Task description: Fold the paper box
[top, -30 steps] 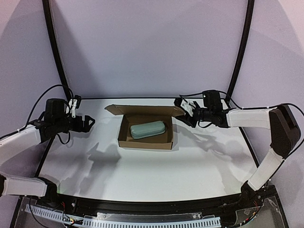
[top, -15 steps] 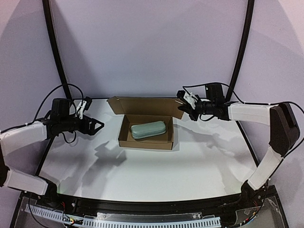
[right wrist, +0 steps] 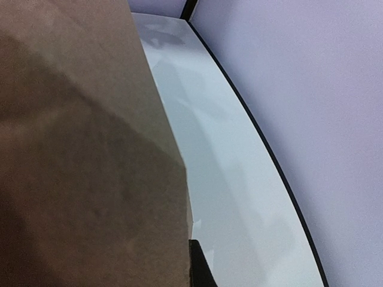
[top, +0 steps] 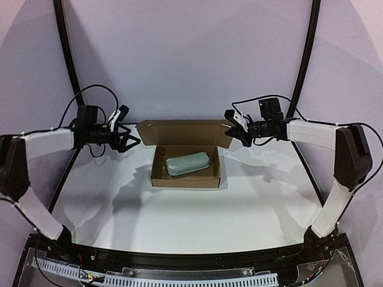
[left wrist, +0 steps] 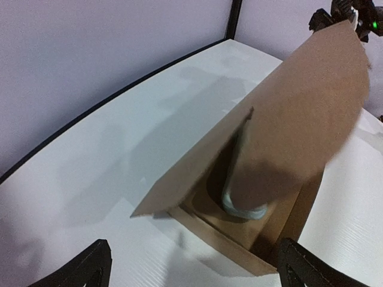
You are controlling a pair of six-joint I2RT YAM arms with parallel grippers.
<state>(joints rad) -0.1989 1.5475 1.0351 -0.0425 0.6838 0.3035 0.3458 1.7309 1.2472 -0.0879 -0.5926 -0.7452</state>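
Note:
The paper box (top: pixel 185 178) stands open in the middle of the table, brown cardboard with its lid (top: pixel 182 133) raised almost upright at the back. A pale grey-green case (top: pixel 187 163) lies inside it. My right gripper (top: pixel 232 133) is shut on the lid's right corner; in the right wrist view the cardboard (right wrist: pixel 78 149) fills the left side and one dark finger (right wrist: pixel 200 266) shows beside its edge. My left gripper (top: pixel 130 140) is open, just left of the lid's left corner and apart from it. The left wrist view shows the box (left wrist: pixel 287 119), the case (left wrist: pixel 242 209) and both fingertips (left wrist: pixel 93 263) spread wide.
The white table (top: pixel 179 221) ends at a black curved rim (top: pixel 179 260) in front. Two black poles (top: pixel 66 54) rise behind the arms at left and right. A purple backdrop closes off the back.
My right gripper shut on the lid's right corner and lifted it, so the lid now stands higher. My left arm swung up and to the right, close to the lid's left corner.

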